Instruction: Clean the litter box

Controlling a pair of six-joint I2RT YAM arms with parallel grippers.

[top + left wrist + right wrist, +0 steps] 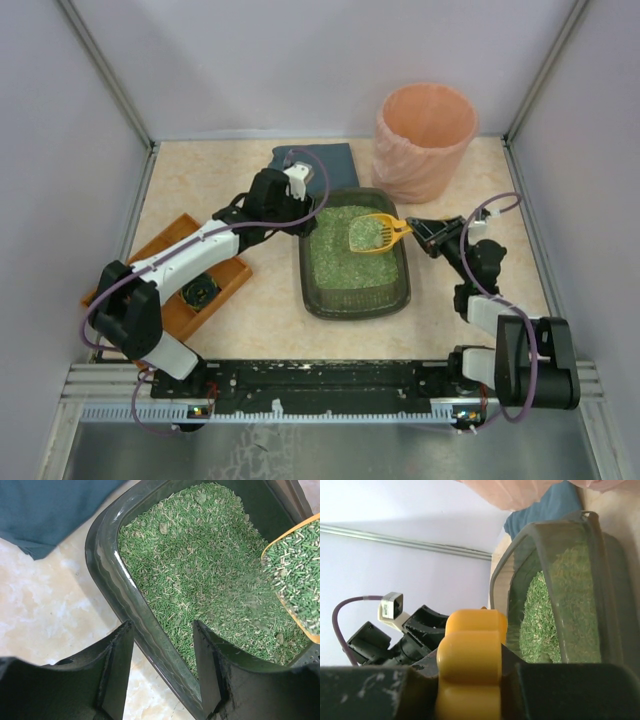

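The litter box (355, 308) is a dark grey-green tray in the middle of the table, filled with green granular litter (340, 262). My left gripper (300, 215) is open and straddles the box's left rim (107, 575); one finger is outside and one inside, the gripper (162, 627) with a gap to the rim. My right gripper (418, 232) is shut on the handle (470, 655) of a yellow scoop (372, 232). The scoop is full of green litter and is held over the box's far right part. It also shows in the left wrist view (295, 575).
A tall peach round bin (425, 130) stands at the back right. A dark blue cloth (320, 160) lies behind the box. An orange-brown wooden tray (175, 285) with a dark round object (200, 292) sits at the left. Enclosure walls surround the table.
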